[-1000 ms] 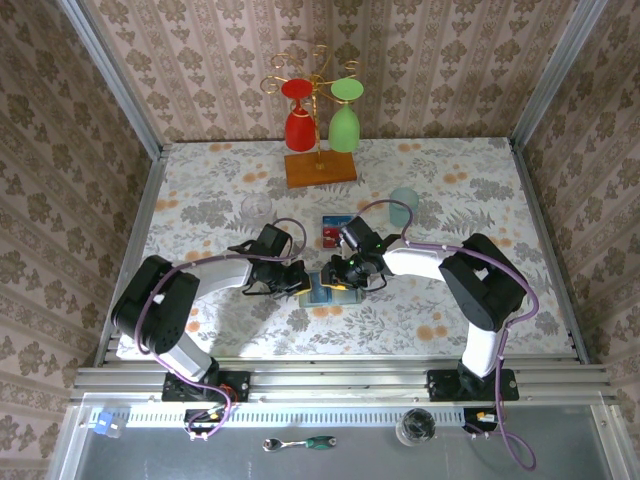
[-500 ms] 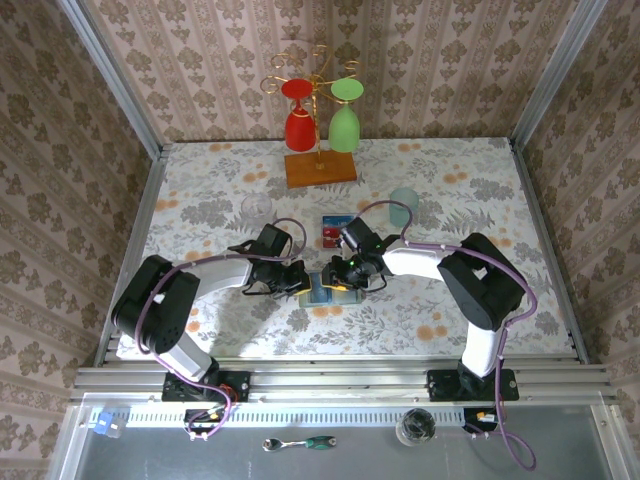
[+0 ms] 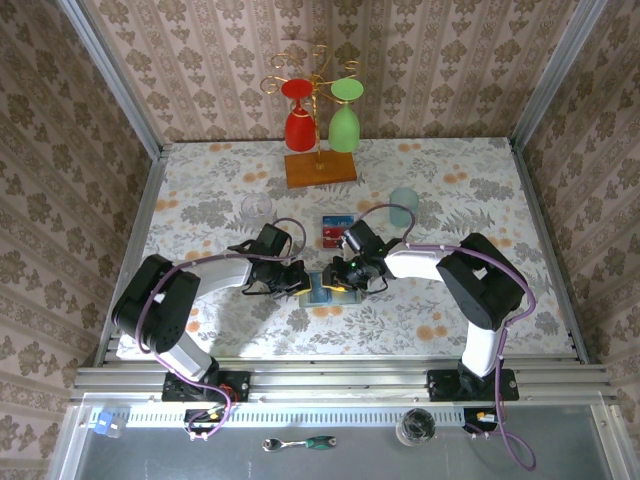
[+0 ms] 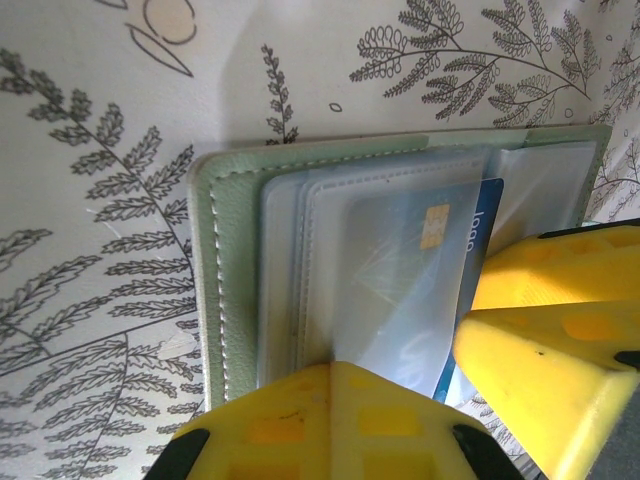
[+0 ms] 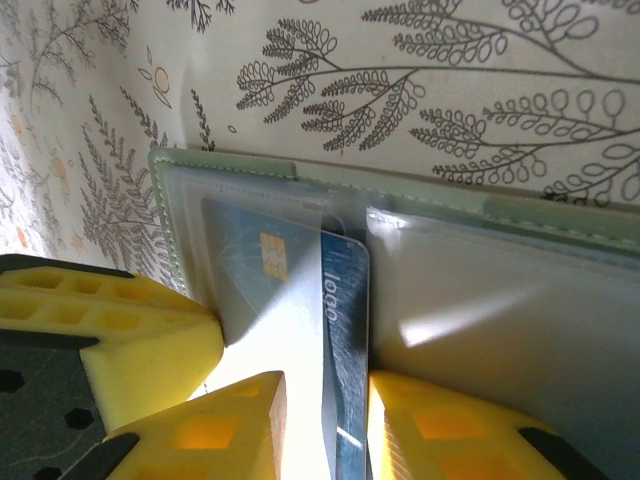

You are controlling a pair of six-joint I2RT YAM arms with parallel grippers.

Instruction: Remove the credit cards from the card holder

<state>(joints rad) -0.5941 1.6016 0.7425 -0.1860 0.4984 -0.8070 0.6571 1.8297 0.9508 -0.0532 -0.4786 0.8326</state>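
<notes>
- Fern-and-flower cloth (image 3: 480, 190) covers the table, boxed in by patterned wallpaper.
- Wallet (image 4: 215, 300) lies open and flat at the table's middle, just ahead of both arms, with its sage-green edge and clear pockets facing up.
- Blue card (image 5: 345, 320) with a gold chip sits in one pocket, and a strip of it is bared past the pocket's edge toward the wallet's fold.
- Right gripper (image 5: 325, 400) stands over that strip with its jaws a narrow gap apart. One finger (image 5: 440, 430) meets the card's edge, and a sliver of light shows between the card and the other finger.
- Left gripper (image 4: 332, 390) is closed tight and holds nothing. Its joined yellow tips are down on the clear pocket over the card, close beside the right gripper's fingers.
- Second card (image 3: 333, 229), red and blue, lies alone on the cloth just beyond the wallet.
- Teal cup (image 3: 403, 203) stands to that card's right, and a clear glass (image 3: 256, 208) stands to its left.
- Rack (image 3: 320, 168) on a wooden base stands at the far edge, with a red and a green glass hung upside down.
</notes>
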